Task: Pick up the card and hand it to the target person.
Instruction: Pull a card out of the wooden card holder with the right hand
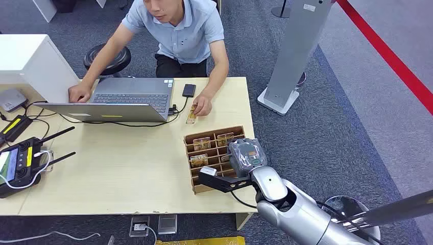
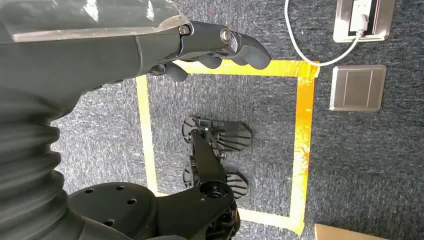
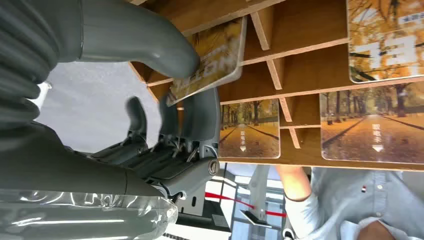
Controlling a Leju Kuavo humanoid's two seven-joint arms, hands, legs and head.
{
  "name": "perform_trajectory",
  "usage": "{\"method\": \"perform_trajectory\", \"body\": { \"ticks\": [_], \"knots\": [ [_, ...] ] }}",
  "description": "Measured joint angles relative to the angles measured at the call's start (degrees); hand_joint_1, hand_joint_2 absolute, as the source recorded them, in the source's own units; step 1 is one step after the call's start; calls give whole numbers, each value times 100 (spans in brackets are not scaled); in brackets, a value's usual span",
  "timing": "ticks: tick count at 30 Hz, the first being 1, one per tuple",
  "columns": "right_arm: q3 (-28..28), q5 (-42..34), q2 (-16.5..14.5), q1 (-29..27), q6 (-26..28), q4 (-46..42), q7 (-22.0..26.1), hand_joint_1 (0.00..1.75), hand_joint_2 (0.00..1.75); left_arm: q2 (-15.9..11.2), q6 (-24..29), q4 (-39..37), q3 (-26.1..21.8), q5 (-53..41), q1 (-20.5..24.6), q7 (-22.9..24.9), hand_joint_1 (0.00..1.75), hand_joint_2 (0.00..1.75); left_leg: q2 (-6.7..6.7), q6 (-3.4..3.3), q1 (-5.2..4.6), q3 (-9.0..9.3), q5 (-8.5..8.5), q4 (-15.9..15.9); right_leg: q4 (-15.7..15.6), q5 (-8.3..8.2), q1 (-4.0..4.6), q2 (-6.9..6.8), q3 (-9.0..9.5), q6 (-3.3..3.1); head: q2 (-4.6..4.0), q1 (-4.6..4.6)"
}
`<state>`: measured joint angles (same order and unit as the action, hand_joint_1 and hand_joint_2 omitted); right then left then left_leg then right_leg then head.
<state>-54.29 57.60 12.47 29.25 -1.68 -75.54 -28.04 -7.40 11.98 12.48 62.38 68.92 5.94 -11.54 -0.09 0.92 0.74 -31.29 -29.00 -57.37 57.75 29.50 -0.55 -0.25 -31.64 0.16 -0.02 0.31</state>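
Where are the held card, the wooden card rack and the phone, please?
card (image 3: 210, 60), right wrist view, printed face.
wooden card rack (image 1: 196, 188), head view, near front wall.
phone (image 1: 189, 90), head view, dark screen.

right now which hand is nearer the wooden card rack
Right. The right hand is over the wooden card rack, pinching a card; the left hand hangs above the floor.

The left hand (image 2: 200, 50) hangs over grey carpet (image 2: 360, 165), its dark fingers (image 2: 245, 50) curled in with nothing in them. Below it a square of yellow tape (image 2: 302, 145) is stuck on the floor (one corner lies near a cardboard edge (image 2: 350, 232)). Beside the tape sit a metal floor socket (image 2: 362, 20) with a white cable (image 2: 320, 55) plugged in, and a closed metal cover plate (image 2: 357, 87).
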Motion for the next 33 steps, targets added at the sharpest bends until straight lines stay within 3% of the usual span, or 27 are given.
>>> {"method": "perform_trajectory", "body": {
  "ticks": [6, 10, 14, 26, 33],
  "knots": [
    [0, 0, -15, 0, 0, 0, 2, 135, 175, -10, 0, 0, 0, 0, 0, 0, 0, 175, 0, 0, 0, 1, 0, 0, 0, 0, 0, 1, 0, 0, 0, 0],
    [0, 1, -21, 0, 0, 3, 2, 144, 175, -14, -1, 0, 0, -2, 0, 0, 0, 0, 0, 0, 0, 3, 0, 0, 0, 0, 0, 1, 1, 0, 0, -1],
    [1, 0, -21, 0, 2, 4, 2, 149, 175, -21, -42, 0, 0, -49, 0, -44, 0, 175, 1, 0, 0, 4, 0, 0, 0, 0, 0, 1, 2, 0, 0, 2],
    [13, -61, -21, -3, 5, 1, -8, 148, 175, -68, -1, -2, 20, -185, 1, -57, 0, 175, 1, 0, 0, 4, 1, 0, 0, 0, 0, 1, 3, 0, 0, -1],
    [143, -685, 3, 117, -149, -223, -77, 148, 175, -86, 14, -7, 20, -137, -1, -37, 0, 175, 1, 1, 0, 3, 1, 0, 0, -1, 0, 2, 1, 0, 0, 1]
  ]
}}
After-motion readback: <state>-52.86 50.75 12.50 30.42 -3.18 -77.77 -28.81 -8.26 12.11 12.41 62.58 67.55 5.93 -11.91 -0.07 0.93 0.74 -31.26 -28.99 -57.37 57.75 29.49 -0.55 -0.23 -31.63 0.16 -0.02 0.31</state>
